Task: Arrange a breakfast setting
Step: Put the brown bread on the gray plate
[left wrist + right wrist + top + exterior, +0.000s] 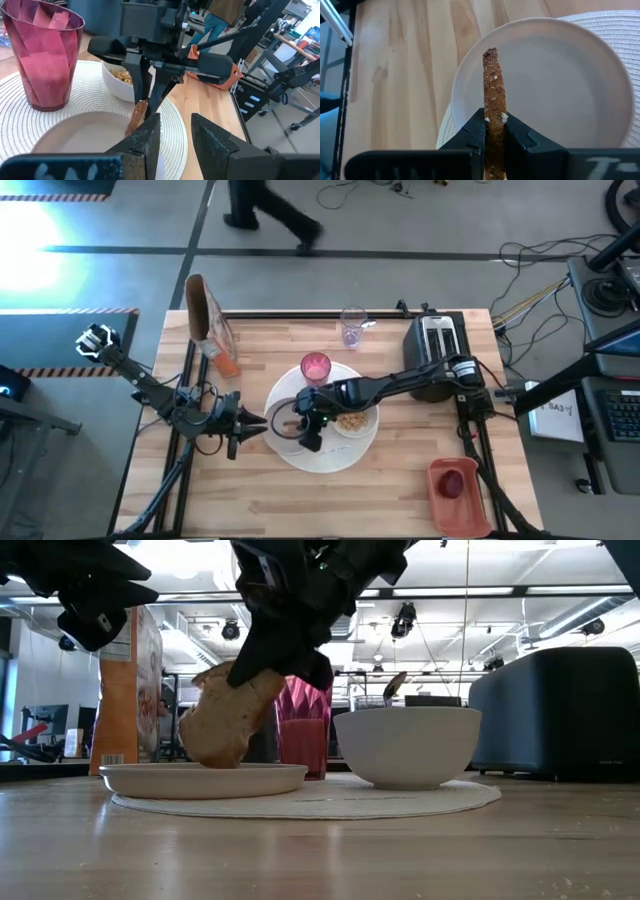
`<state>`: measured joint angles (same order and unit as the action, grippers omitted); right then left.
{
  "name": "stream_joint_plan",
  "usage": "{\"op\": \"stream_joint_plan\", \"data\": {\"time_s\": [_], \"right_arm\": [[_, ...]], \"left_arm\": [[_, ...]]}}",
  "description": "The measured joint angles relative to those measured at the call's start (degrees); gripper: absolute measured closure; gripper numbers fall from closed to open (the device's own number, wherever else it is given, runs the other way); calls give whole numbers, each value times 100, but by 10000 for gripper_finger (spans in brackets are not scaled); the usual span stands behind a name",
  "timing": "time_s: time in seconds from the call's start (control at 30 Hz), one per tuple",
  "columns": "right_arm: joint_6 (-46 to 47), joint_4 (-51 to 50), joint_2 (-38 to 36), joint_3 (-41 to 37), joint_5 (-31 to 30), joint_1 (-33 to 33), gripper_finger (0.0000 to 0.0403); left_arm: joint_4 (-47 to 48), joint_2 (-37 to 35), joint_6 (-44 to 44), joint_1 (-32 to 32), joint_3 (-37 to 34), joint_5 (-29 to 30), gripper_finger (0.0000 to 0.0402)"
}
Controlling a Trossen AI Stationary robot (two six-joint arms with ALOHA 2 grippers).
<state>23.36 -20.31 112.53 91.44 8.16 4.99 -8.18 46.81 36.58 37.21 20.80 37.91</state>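
A slice of toast (228,718) hangs over the small white plate (285,412), with my right gripper (306,430) shut on it. The plate rests on a round white woven mat (325,455). On the same mat stand a white bowl (407,745) of cereal (351,421) and a pink cup (315,367). The toast's lower end is down at the plate's rim (205,778); whether it touches, I cannot tell. My left gripper (175,137) stands just left of the plate, nearly level and only a little open, with nothing between its fingers. My right gripper pinches the toast's two flat faces (493,112) between its two fingers, at the slice's upper end. The fingers slant down from the table's right side. The slice stands on edge, tilted, and hangs below the fingers over the small plate (555,85).
A clear glass (352,326) and a dark toaster (435,345) stand at the far edge. A cereal box (205,315) stands at the far left. A pink tray with a red fruit (455,483) lies near right. A person walks beyond the table.
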Motion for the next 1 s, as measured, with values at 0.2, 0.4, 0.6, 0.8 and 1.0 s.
{"op": "stream_joint_plan", "data": {"time_s": [0.2, 0.4, 0.6, 0.8, 1.0], "right_arm": [[0, 8, -15, 0, -2, 0, 366], [-31, 2, -18, 0, -2, 0, 319], [-42, -184, -91, 0, -66, -28, 274], [-42, -612, -351, 0, -94, -155, 260], [-29, -1285, -802, 0, -537, -162, 259]], "left_arm": [[4, 0, 0, 0, 0, 0, 309], [4, 0, 0, 0, 0, 0, 309], [4, 0, 0, 0, 0, 0, 309], [3, 0, 15, 4, 0, 0, 309], [4, 0, 11, 4, 0, 0, 309]]}}
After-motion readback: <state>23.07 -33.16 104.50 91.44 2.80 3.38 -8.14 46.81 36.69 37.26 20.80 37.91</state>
